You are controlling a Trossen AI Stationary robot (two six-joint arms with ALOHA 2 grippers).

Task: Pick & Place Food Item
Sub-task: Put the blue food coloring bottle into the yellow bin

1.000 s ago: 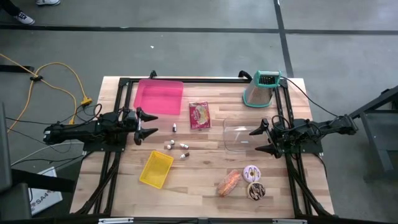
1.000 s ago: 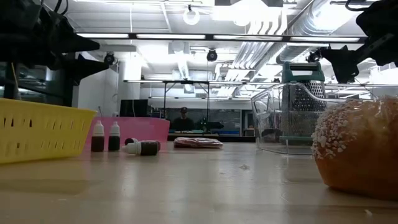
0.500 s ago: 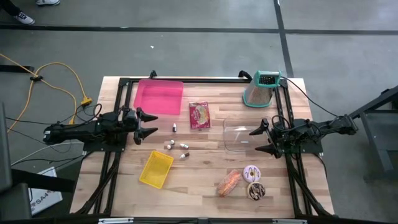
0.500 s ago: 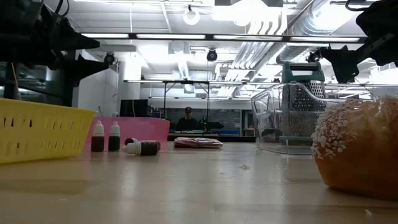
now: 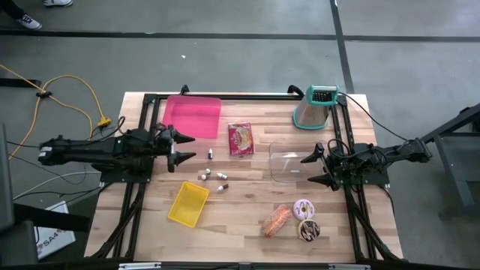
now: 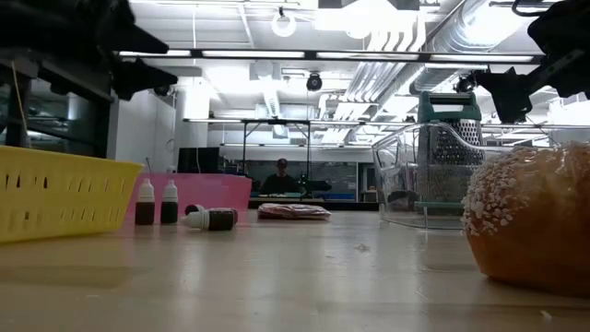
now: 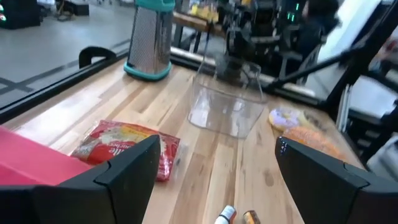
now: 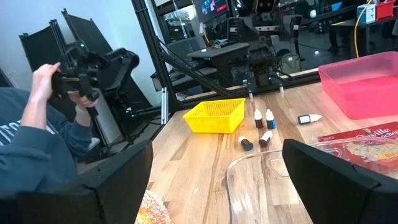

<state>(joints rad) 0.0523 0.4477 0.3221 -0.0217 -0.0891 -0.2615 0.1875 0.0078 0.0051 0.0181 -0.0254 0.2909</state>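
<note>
The left gripper [image 5: 182, 145], fingers spread and empty, hovers at the table's [image 5: 247, 217] nine o'clock edge beside the pink tray [image 5: 191, 117]. The right gripper [image 5: 311, 168], also spread, waits at three o'clock, near the clear container [image 5: 285, 166]. Donuts [image 5: 304, 220] lie near five o'clock; bare wood lies mid-table.

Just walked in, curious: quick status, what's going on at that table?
Left pincer open, empty, beside pink tray. Right pincer open at clear tub. Donuts and snack packet untouched. Nothing blocking.
</note>
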